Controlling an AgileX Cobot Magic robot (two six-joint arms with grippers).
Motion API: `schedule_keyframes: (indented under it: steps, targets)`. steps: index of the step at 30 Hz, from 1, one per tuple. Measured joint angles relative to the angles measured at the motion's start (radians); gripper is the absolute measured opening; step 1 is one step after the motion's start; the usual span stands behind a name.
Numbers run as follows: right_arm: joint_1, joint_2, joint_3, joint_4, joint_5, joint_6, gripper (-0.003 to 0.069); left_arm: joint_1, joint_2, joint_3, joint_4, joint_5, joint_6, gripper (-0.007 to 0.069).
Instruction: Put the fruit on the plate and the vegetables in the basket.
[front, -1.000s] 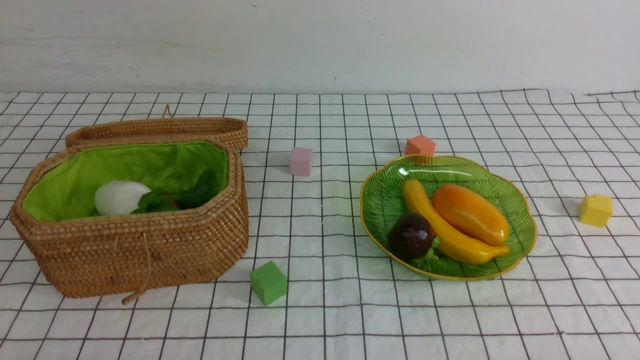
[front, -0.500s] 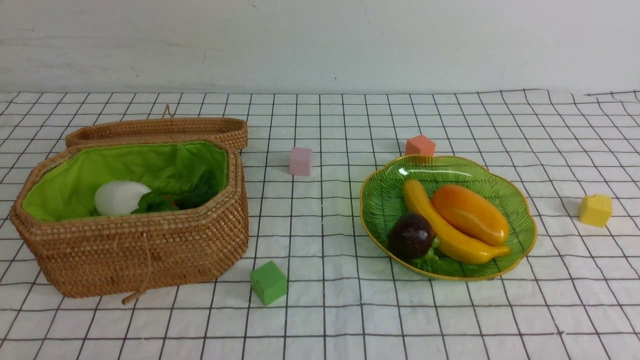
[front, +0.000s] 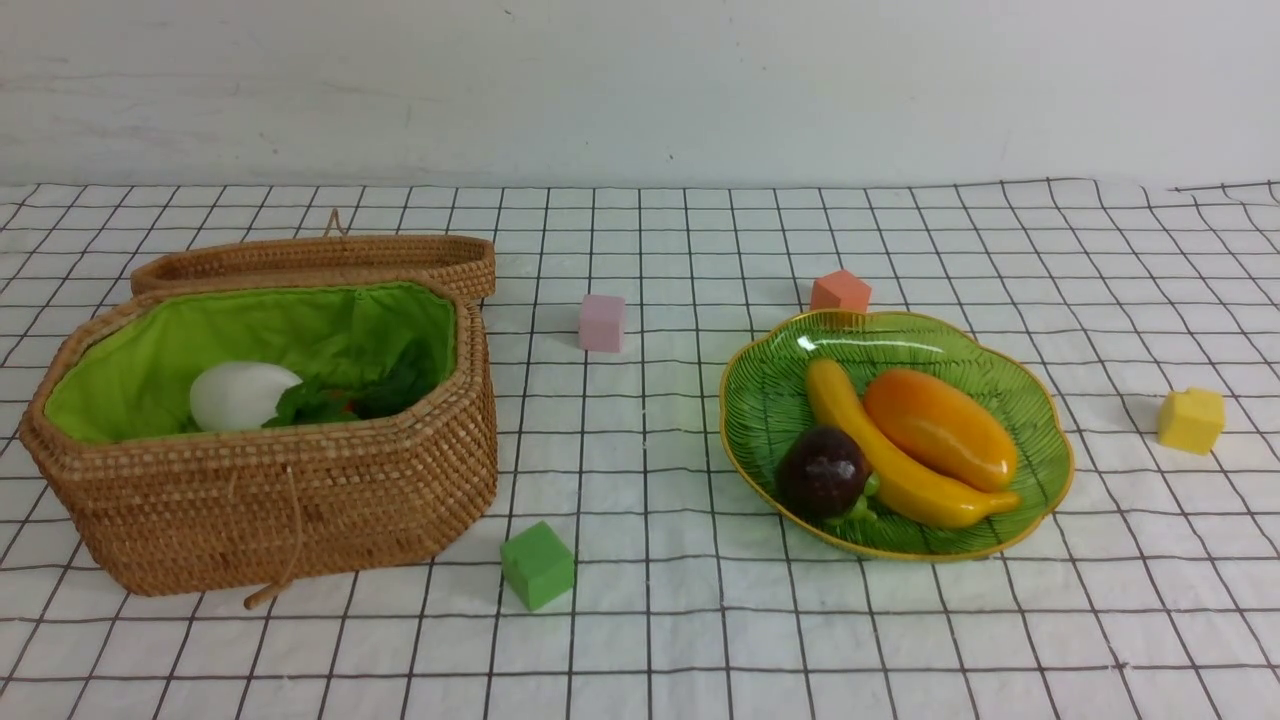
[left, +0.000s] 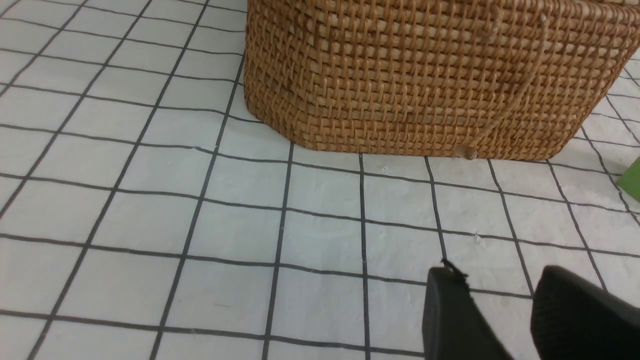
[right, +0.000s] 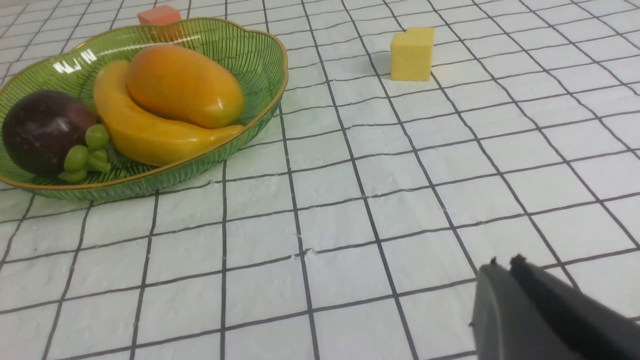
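Shows plate (front: 1045, 440) at right of front view, bearing banana (front: 900, 465), mango (front: 940, 425) and mangosteen (front: 822, 472); at left, basket (front: 290, 510) containing radish (front: 240, 396) and leafy carrot (front: 312, 404). Shows left gripper (left: 495, 280) with fingers parted, released; right gripper (right: 504, 267) with fingers closed together.
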Motion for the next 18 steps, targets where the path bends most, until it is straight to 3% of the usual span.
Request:
schedule_keyframes:
  steps: [18]
  targets:
    - [0.0,0.0,0.0,0.0,0.0,0.0,0.0069,0.0,0.0,0.0,0.0,0.0,0.0,0.0239]
